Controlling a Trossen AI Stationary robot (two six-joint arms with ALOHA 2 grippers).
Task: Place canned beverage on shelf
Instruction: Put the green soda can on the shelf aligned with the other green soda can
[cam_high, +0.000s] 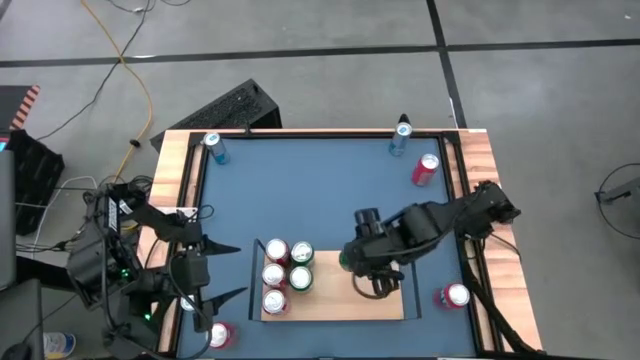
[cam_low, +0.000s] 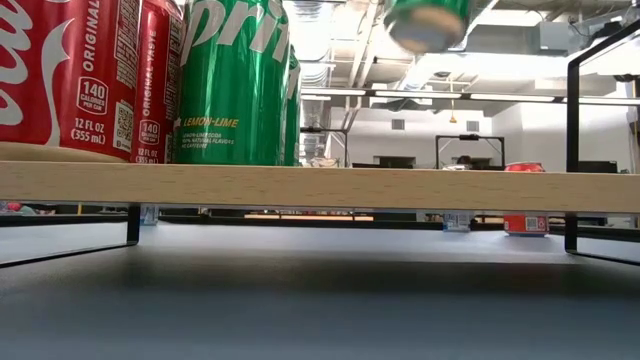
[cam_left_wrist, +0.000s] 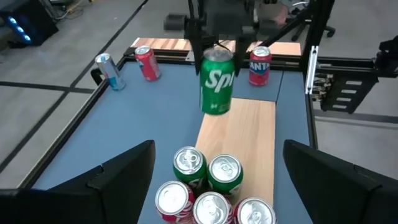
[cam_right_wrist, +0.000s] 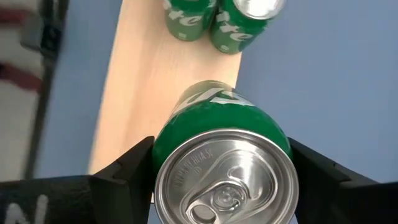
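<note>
Partly filled shelf (cam_high: 385, 300), right gripper (cam_left_wrist: 217, 53) holding can (cam_left_wrist: 217, 83) above

Green can (cam_left_wrist: 217, 82); light-wood shelf (cam_left_wrist: 239, 134)

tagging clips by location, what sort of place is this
Probably an open-plan lab or office: the low view shows exposed ceiling ducts and rows of desks with dark monitors beyond the table, and the high view shows a grey concrete floor with a yellow cable.

Right gripper (cam_high: 378, 283) lower centre of high view, arm reaching in from right, fingers clamped around load. Left gripper (cam_high: 238, 270) lower left, fingers spread, idle.
</note>
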